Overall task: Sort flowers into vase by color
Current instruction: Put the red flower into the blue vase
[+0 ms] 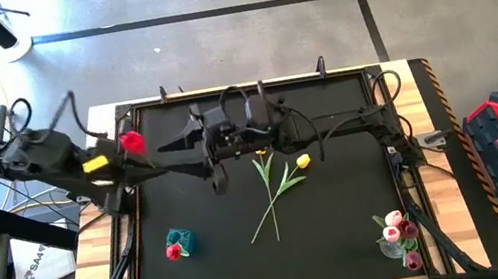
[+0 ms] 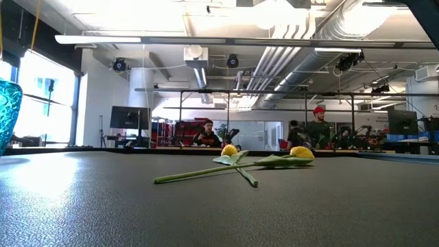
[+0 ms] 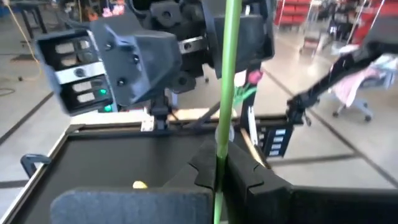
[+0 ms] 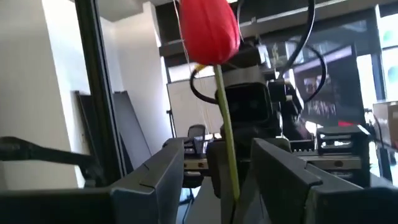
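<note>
Your overhead view shows a red tulip [image 1: 132, 142] raised near the table's [image 1: 346, 235] far left corner, between the left gripper [image 1: 128, 170] and the right gripper [image 1: 167, 146]. Only the wrist views reveal the grip: the left fingers [image 3: 249, 177] are closed on its thin green stem, while the right fingers [image 4: 155, 177] stand apart with the stem between them. On the dark, grainy tabletop two yellow tulips [image 1: 276, 180] lie crossed mid-table. A teal vase [image 1: 180, 242] sits toward the near left corner, a clear vase [image 1: 396, 242] of pink tulips at the near right.
</note>
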Controlling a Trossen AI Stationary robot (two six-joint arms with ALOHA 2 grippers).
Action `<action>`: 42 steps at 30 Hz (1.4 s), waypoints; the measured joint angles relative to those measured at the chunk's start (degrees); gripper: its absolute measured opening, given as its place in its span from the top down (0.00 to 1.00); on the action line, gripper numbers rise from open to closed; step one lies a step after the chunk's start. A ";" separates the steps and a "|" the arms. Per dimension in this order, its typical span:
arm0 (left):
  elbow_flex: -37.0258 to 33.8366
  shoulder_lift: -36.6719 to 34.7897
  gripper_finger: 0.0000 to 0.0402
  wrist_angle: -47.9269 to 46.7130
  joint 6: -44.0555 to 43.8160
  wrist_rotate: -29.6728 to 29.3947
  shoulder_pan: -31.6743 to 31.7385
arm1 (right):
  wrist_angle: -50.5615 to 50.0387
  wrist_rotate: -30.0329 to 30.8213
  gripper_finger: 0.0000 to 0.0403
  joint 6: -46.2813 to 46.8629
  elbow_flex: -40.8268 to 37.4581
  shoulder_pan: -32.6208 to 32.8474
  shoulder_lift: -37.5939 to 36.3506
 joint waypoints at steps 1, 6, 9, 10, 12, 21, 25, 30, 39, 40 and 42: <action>0.00 0.38 1.00 -0.42 0.12 -0.03 -0.09 | -0.79 0.04 0.56 0.03 0.00 0.01 0.00; -0.11 1.36 1.00 -5.67 -0.96 -0.03 -0.08 | -6.10 0.17 0.56 2.87 0.00 -0.31 0.00; -1.40 0.27 1.00 -7.84 -4.68 -0.38 -0.83 | -8.65 0.20 0.56 5.09 0.00 -0.54 0.00; -2.49 -0.44 1.00 -7.24 -6.17 -0.99 -1.46 | -9.16 0.19 0.56 5.71 0.00 -0.54 0.00; -5.18 -2.47 1.00 -4.42 -7.76 -2.07 -3.55 | -9.98 0.19 0.56 6.71 0.00 -0.54 0.00; -20.21 -9.85 1.00 0.55 -13.60 -8.96 -14.18 | -10.42 1.64 0.56 7.70 0.00 -0.93 0.00; -27.43 -11.23 1.00 8.92 -11.06 -9.98 -17.23 | -10.41 1.66 0.56 8.15 0.00 -1.79 0.00; -32.00 -11.99 1.00 13.02 -11.97 -10.17 -18.27 | -10.85 1.68 0.56 10.47 -0.01 -3.01 0.00; -33.75 -13.95 1.00 13.29 -13.57 -10.79 -20.13 | -11.41 1.68 0.56 10.99 -0.02 -3.66 0.00; -33.71 -14.31 1.00 14.25 -13.03 -11.47 -20.13 | -11.51 1.68 0.56 10.99 -0.02 -3.66 0.00; -33.42 -15.07 1.00 15.00 -11.40 -12.47 -20.10 | -11.93 1.68 0.56 10.99 -0.02 -3.66 0.00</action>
